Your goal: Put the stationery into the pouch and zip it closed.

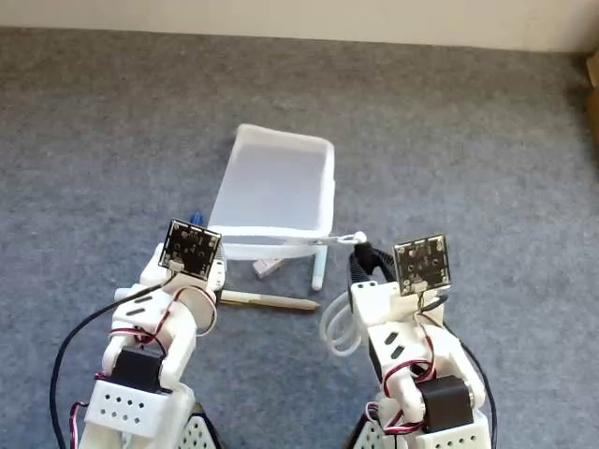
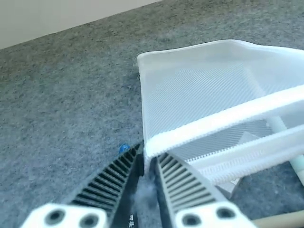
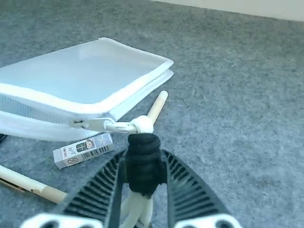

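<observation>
A white mesh pouch (image 1: 276, 192) lies on the grey carpet with its mouth toward the arms. My left gripper (image 2: 148, 160) is shut on the pouch's (image 2: 199, 95) near corner edge. My right gripper (image 3: 142, 159) is shut on a white cord bundle with a black wrap (image 3: 142, 156), right below the zipper pull (image 3: 135, 126). In the high view that bundle (image 1: 339, 332) hangs by the right gripper (image 1: 365, 267). A small labelled box (image 3: 83, 149), a white pen (image 3: 156, 107) and a beige pen (image 1: 271, 299) lie on the carpet at the pouch's mouth.
Grey carpet (image 1: 487, 150) spreads around the pouch on all sides. A small blue object (image 2: 124, 148) sits beside the left gripper's fingers. A pale wall edge (image 1: 374, 19) runs along the far side.
</observation>
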Motion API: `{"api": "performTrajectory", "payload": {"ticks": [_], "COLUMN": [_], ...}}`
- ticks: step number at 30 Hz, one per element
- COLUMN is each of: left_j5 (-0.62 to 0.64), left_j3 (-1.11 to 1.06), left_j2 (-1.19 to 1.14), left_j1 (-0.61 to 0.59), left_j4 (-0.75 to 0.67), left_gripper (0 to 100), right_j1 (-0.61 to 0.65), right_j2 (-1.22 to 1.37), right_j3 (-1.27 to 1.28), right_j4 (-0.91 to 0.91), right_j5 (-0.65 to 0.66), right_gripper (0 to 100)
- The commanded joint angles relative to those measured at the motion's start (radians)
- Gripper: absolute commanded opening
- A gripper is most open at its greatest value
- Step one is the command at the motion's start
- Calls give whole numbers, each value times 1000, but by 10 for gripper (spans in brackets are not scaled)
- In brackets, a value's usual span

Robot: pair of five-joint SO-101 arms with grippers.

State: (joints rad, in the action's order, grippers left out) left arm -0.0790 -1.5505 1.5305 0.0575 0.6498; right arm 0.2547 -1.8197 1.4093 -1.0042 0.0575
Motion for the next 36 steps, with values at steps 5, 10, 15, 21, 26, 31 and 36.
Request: {"api": "performTrajectory", "payload": {"ticks": [5, 10, 15, 21, 26, 31, 36], "left_j5": [-8, -8, -8, -5, -5, -5, -6], "left_j3": [59, 59, 68, 159, 254, 358, 495], "left_j2": [-8, -8, -8, -8, -18, -19, -21], "left_j1": [-36, -38, -39, -61, -62, -62, -64], "left_j4": [5, 5, 6, 98, 184, 259, 370], "left_gripper": [7, 7, 7, 7, 7, 7, 7], "right_j1": [-27, -27, -28, -28, -28, -28, -28], "right_j2": [-16, -15, -8, -7, -7, -7, -7], "right_j3": [-8, -8, -8, -15, -8, -7, -7], "right_j4": [31, 30, 28, -19, -13, -13, -13], "right_j5": [-2, -2, -2, 2, 5, 5, 6], "right_gripper": [126, 191, 199, 199, 199, 199, 199]}}
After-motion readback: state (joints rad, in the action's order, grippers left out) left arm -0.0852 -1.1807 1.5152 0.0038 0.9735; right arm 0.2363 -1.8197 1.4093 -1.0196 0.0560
